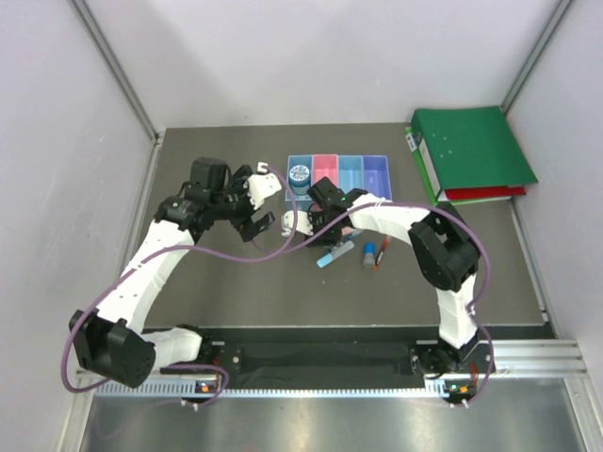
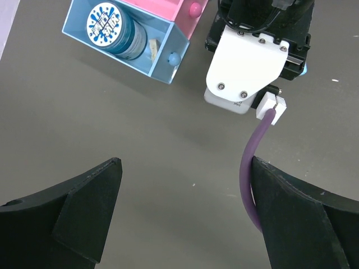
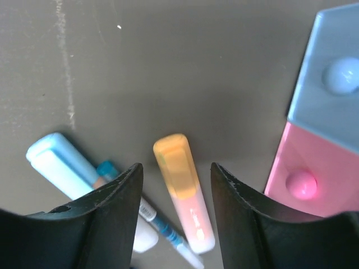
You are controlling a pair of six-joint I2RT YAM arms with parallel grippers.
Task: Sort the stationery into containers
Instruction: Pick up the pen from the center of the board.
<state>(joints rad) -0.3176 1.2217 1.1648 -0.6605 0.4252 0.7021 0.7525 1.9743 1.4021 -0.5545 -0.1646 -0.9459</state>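
Going for the orange-yellow highlighter: flat on the dark tabletop, orange end pointing away from the wrist camera, just short of the pink bin and the blue bin. Straddled by the right pincer, part-open, with a visible gap on either side and nothing gripped yet. Just beside it, on the side away from the bins, a thin pen with blue markings and the light-blue marker, both partly hidden by the finger on that side.

To do this step well:
- Keep centred over the barrel, for an even squeeze from both sides and no rolling.
- Go low enough to catch the barrel's flanks, not its rounded top.
- Mind the finger next to the thin pen: close enough, probably, to nudge or trap it. Shift a little toward the bins if needed.
- Squeeze gently; looks like smooth plastic, so apt to slip or twist.
- Lift straight up before heading for a bin.

Further out, from above: round blue disc already in the blue bin. Red pen and small blue cylinder loose on the tabletop. Left pincer spread wide, empty, hovering over bare tabletop near the blue bin. Green binders in the far right corner.
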